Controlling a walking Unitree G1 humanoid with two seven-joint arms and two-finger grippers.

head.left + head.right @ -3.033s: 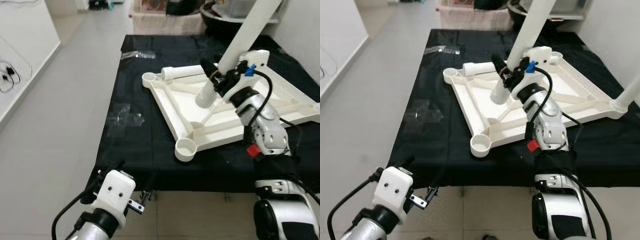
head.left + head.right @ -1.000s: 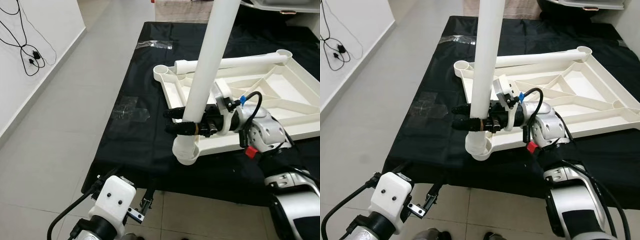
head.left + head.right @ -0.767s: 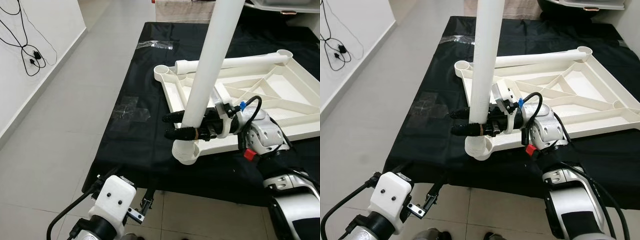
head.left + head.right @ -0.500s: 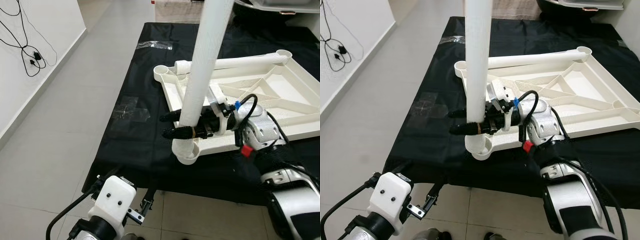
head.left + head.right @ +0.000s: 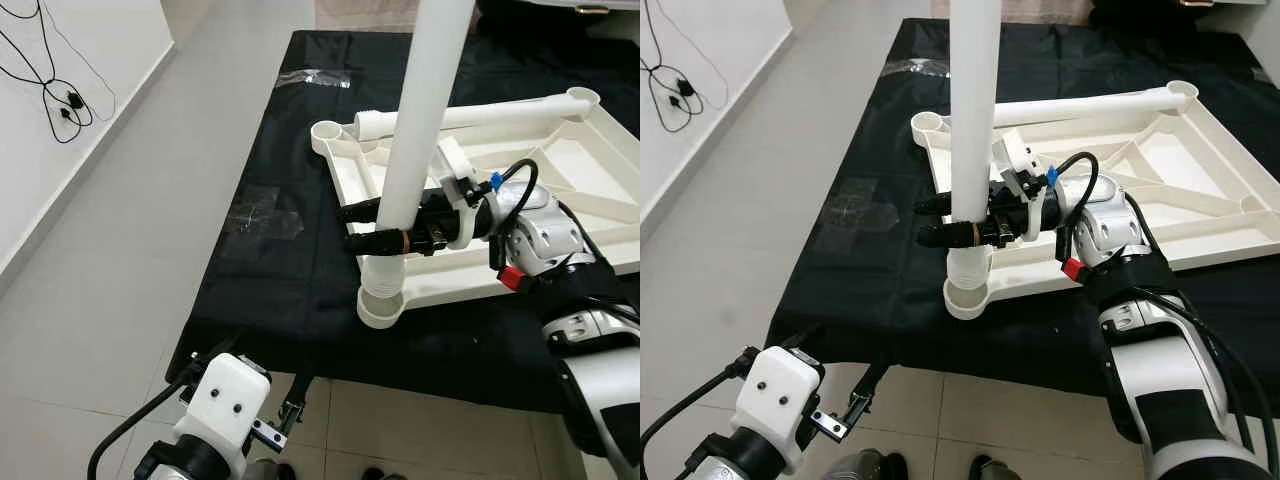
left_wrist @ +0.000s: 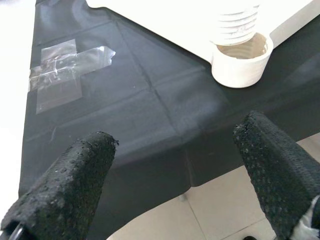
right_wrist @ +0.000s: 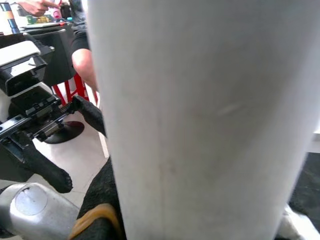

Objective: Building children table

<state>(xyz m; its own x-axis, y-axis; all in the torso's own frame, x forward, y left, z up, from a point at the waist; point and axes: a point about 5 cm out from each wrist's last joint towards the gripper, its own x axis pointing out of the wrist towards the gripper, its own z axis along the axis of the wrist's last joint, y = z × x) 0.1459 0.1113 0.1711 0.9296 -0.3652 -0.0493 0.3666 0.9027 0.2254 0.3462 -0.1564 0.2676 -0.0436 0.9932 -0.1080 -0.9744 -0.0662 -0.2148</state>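
Note:
A white table top [image 5: 610, 165] lies upside down on the black cloth. My right gripper [image 5: 350, 227] is shut on a long white table leg [image 5: 425, 100] and holds it upright. The leg's threaded end [image 5: 382, 275] is just above the mouth of the near corner socket [image 5: 380, 312], which the left wrist view shows as a round ring [image 6: 242, 62]. Another white leg [image 5: 490, 113] lies along the top's far edge. My left gripper [image 6: 175, 130] is held open at the table's front edge, with nothing between its fingers.
The black cloth-covered table [image 5: 290, 285] carries a clear plastic wrapper [image 5: 262, 215] on its left and another wrapper [image 5: 315, 78] at the far end. Tiled floor runs along the left, with cables [image 5: 55, 95] on the wall. A seated person [image 7: 82, 55] is behind.
Three seconds ago the right gripper held the leg tilted over the middle of the top; now the leg stands upright at the near corner socket. The camera has shifted. The left arm stays low.

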